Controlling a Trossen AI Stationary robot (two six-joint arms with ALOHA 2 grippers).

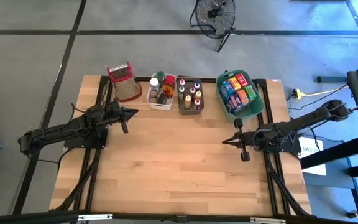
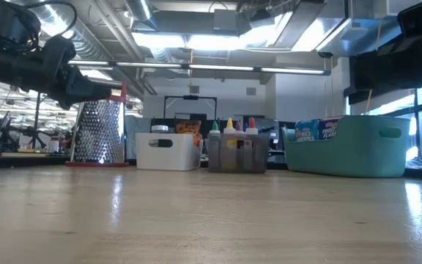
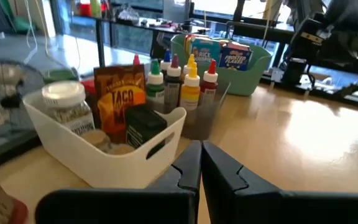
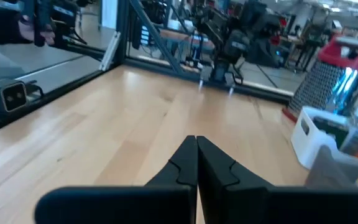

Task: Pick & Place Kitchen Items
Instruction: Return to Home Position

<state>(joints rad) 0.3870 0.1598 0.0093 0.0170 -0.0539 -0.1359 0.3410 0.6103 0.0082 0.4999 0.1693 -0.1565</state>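
Wooden table top (image 1: 179, 168) lies bare across the lower and middle part of the high view. Every one of the kitchen items but the grater sits in the row of containers along the upper edge. The white bin (image 2: 168, 152) holds a white-capped jar (image 3: 67, 102) and a taco packet (image 3: 120, 93). The grey bin (image 2: 237, 160) to its right holds the coloured-cap bottles (image 1: 190, 93), and the green bin (image 2: 357, 150) further right holds the small boxes (image 1: 238, 92). A red-rimmed grater (image 2: 99, 132) stands at the left end of the row. Like seems to go with like, so this looks like sorting that is finished.

The left gripper (image 1: 131, 112) hangs just below the grater and white bin. Its fingers are pressed together on nothing. The right gripper (image 1: 227, 140) sits at centre right, below the green bin, and is likewise clenched and empty. Each arm is folded low along its own side of the table, which I read as a parked pose with nothing on the wood left to carry.
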